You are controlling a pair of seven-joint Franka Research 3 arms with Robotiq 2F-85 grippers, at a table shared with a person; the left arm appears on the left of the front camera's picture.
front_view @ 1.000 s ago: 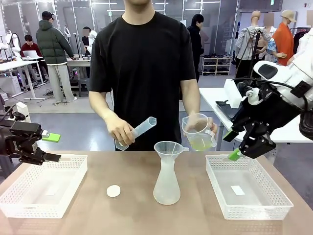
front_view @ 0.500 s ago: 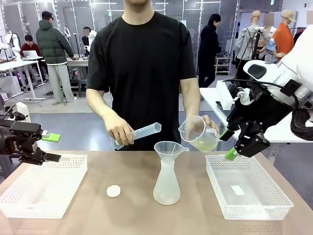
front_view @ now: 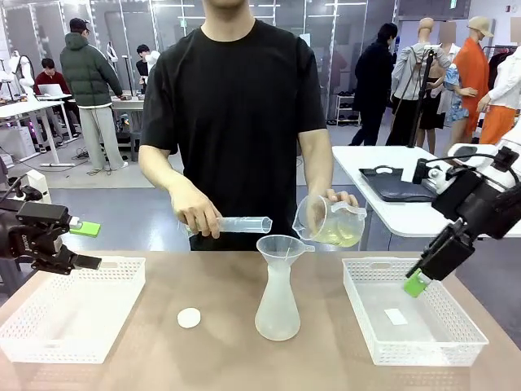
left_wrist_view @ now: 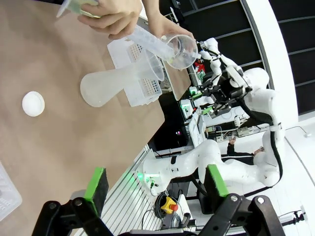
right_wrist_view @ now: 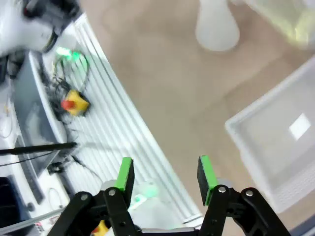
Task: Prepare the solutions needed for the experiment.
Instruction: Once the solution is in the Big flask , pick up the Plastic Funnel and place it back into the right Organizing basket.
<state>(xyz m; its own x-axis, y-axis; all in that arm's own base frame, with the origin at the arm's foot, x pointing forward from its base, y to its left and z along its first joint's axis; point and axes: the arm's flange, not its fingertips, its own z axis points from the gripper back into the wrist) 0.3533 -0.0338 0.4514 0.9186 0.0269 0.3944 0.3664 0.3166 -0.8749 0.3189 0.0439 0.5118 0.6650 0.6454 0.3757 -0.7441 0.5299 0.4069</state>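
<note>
Brown tabletop (front_view: 203,358) is seen in the front view, with a busy workroom behind the person at the far side. At its middle a frosted conical flask (front_view: 278,309) is stood upright, a funnel (front_view: 281,246) seated in its neck. At 1 o'clock from the funnel a clear beaker (front_view: 326,218) is held tilted by the pouring hand (front_view: 346,199). The solution (front_view: 340,237), pale yellow-green, is pooled at the beaker's lower side, and no stream is seen. At 10 o'clock a graduated cylinder (front_view: 240,224) is held nearly level by the cylinder hand (front_view: 198,216). A white cap (front_view: 189,318) lies at 9 o'clock from the flask. The left gripper (front_view: 88,245) hangs above the left basket (front_view: 49,349), the right gripper (front_view: 417,283) above the right basket (front_view: 423,350).

From the left wrist, the left gripper (left_wrist_view: 155,181) is shown spread wide and empty, with the flask (left_wrist_view: 106,86) at 11 o'clock and the cap (left_wrist_view: 33,103) at 10 o'clock.

From the right wrist, the right gripper (right_wrist_view: 165,179) is likewise parted with nothing held. The flask's base (right_wrist_view: 216,24) is seen at 1 o'clock and the right basket (right_wrist_view: 275,142) at 3 o'clock. A yellowish smear at the top right is probably the solution, but it is too blurred to confirm.

The pouring step is judged to be in hand. Next, the beaker's lip would need to be brought over the funnel's mouth and tipped gently.
</note>
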